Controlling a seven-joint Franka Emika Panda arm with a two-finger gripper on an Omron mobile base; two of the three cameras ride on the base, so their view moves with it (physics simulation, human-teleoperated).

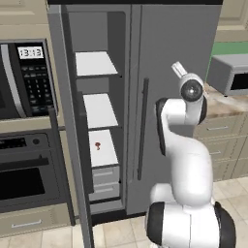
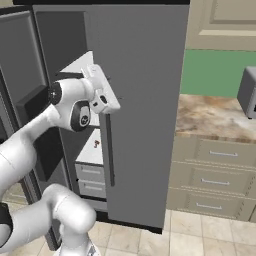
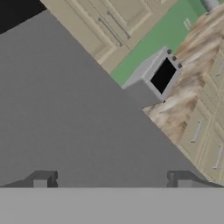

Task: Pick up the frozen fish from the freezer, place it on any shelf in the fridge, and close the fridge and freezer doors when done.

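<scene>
freezer (image 1: pixel 97 126): door (image 1: pixel 68 145) swung open, white shelves showing, two drawers at the bottom
fish (image 1: pixel 98 146): small reddish thing on the lowest shelf inside freezer, just above the drawers; also seen (image 2: pixel 96 143)
fridge door (image 1: pixel 169 97): shut, just right of freezer, long dark handle (image 1: pixel 142 131)
gripper (image 3: pixel 112 179): raised in front of fridge door, well above fish; jaws spread wide, nothing between them
fingertips (image 3: pixel 41 179): well short of the grey door face
toaster oven (image 1: pixel 231 72): on counter (image 2: pixel 215 117) right of fridge door
microwave (image 1: pixel 24 77): left of freezer, above oven (image 1: pixel 24 174)
</scene>
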